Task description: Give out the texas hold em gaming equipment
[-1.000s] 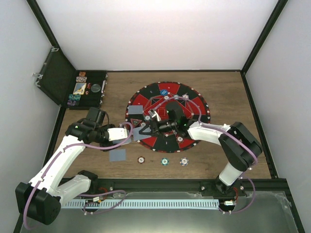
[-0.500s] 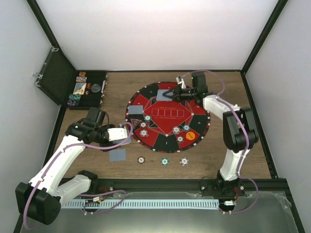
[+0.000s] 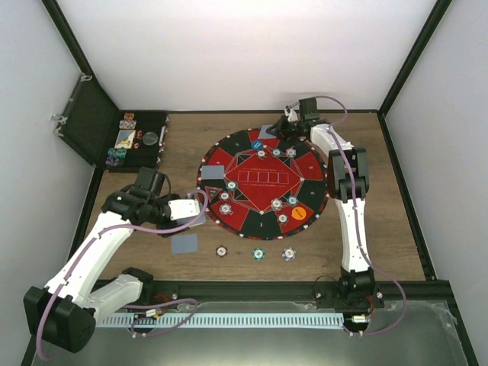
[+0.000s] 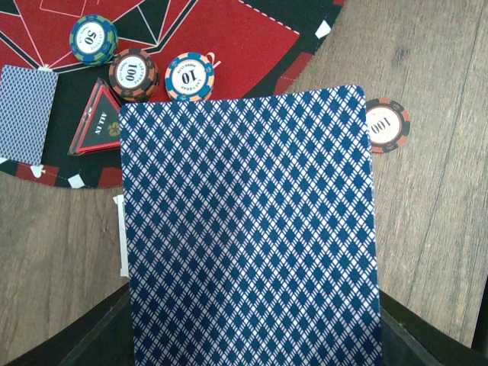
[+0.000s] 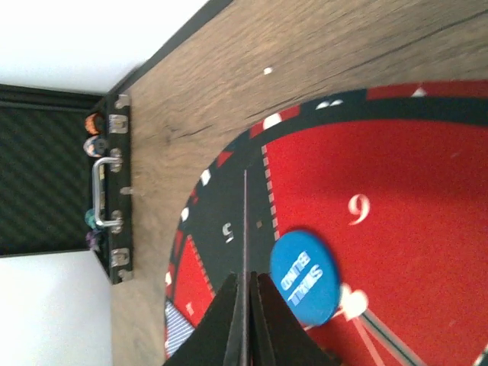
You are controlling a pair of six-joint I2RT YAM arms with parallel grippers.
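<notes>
My left gripper (image 3: 198, 207) is shut on playing cards (image 4: 248, 221), whose blue diamond-patterned back fills the left wrist view and hides the fingertips. It hovers at the left rim of the round mat (image 3: 259, 224). My right gripper (image 5: 247, 280) is shut on a single card (image 5: 245, 221), seen edge-on, over the mat's far edge beside the blue small-blind button (image 5: 305, 277). From above, that card (image 3: 268, 131) pokes left of the gripper. Several chips and an orange button (image 3: 299, 214) lie on the mat. Three chips (image 3: 258, 254) sit in a row on the table in front of it.
An open black case (image 3: 114, 141) holding more chips stands at the back left. One card (image 3: 185, 243) lies on the wood near the left arm and another (image 3: 212, 174) on the mat's left side. A red triangular marker (image 4: 97, 128) sits next to it.
The right arm has swung from the left-middle of the mat, near the left gripper's cards, to the mat's far edge with a card in its jaws. The left arm has not moved.
</notes>
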